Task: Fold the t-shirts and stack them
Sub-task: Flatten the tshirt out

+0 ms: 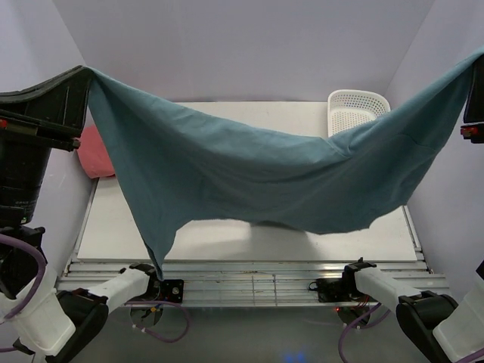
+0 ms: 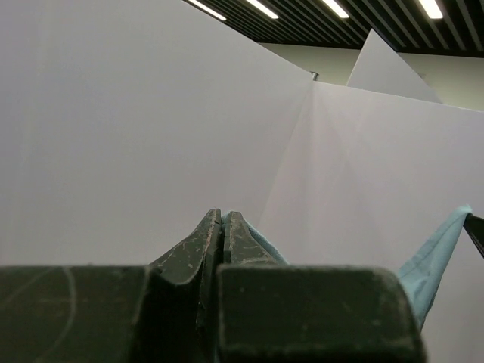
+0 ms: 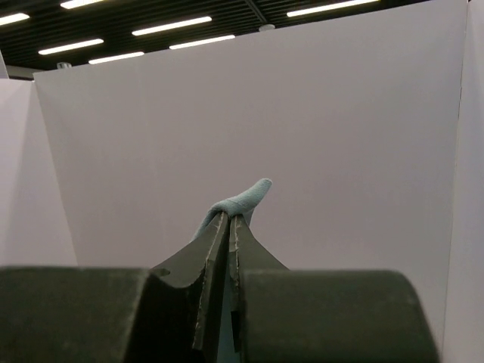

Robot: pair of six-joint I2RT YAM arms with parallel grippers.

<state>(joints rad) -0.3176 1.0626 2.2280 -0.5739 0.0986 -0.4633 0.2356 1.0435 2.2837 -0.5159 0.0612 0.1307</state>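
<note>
The teal-blue t-shirt (image 1: 249,174) hangs spread wide in the air above the table, sagging in the middle. My left gripper (image 1: 85,72) is shut on its upper left corner, high at the left. My right gripper (image 1: 478,54) is shut on its upper right corner, at the frame's right edge. In the left wrist view the left gripper (image 2: 222,216) pinches a sliver of teal cloth (image 2: 261,242). In the right wrist view the right gripper (image 3: 229,218) pinches a teal fold (image 3: 246,198). A folded salmon-pink shirt (image 1: 94,151) lies at the table's left edge, partly hidden. Green and red shirts are out of view.
A white mesh basket (image 1: 355,107) stands at the back right, partly behind the hanging shirt. White walls (image 1: 242,45) enclose the table (image 1: 249,240) on three sides. The arm bases sit along the near metal rail (image 1: 249,283).
</note>
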